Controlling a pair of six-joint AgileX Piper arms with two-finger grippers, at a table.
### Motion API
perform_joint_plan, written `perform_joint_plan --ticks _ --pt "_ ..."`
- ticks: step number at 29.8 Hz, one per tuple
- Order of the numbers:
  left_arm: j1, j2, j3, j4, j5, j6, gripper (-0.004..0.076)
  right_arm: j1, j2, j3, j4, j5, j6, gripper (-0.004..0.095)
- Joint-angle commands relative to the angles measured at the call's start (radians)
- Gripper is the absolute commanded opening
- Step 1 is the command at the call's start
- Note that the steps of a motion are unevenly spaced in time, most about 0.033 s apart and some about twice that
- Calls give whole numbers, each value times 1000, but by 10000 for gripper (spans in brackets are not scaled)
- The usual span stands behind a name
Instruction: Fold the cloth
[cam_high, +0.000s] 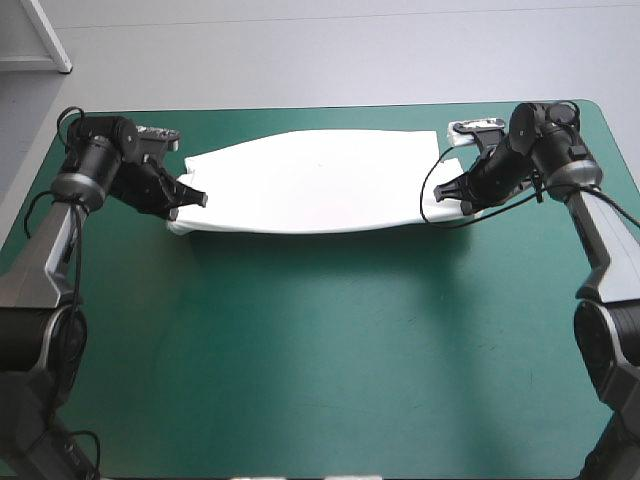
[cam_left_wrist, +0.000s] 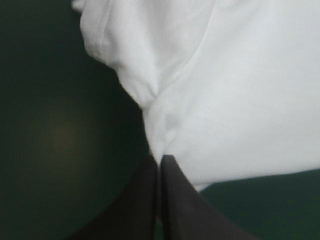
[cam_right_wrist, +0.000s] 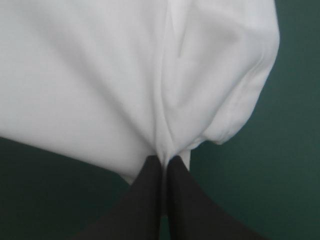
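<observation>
T-shirt (cam_high: 310, 180) stretched across far half of table (cam_high: 330, 350), held at both ends. Left gripper (cam_high: 196, 197) fingers (cam_left_wrist: 145, 200) clamped on its left edge; right gripper (cam_high: 447, 190) fingers (cam_right_wrist: 185, 200) clamped on its right edge.

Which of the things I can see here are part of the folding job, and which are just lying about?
Part of the job:
white short-sleeved T-shirt, held at both ends
left tool, two black fin-shaped fingers, shut on one end of it
right tool, the same kind, shut on the other end

Just there:
teal-green table cover, only the surface underneath
</observation>
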Motion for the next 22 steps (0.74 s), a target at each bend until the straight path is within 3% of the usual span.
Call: perform_joint_plan --ticks 1,10,19,22 --pt "-7 -219 177 -23 -41 -18 -8 -10 -145 116 -8 13 -17 -19" --pt "-7 -490 569 23 48 -29 -8 -10 -373 476 -8 13 -17 -19" --pt "-7 -530 820 37 -7 -17 -1 -10 -480 703 36 -5 -94 -11" --pt "-7 -530 861 18 -39 -17 65 -10 -480 741 84 -53 -130 85"
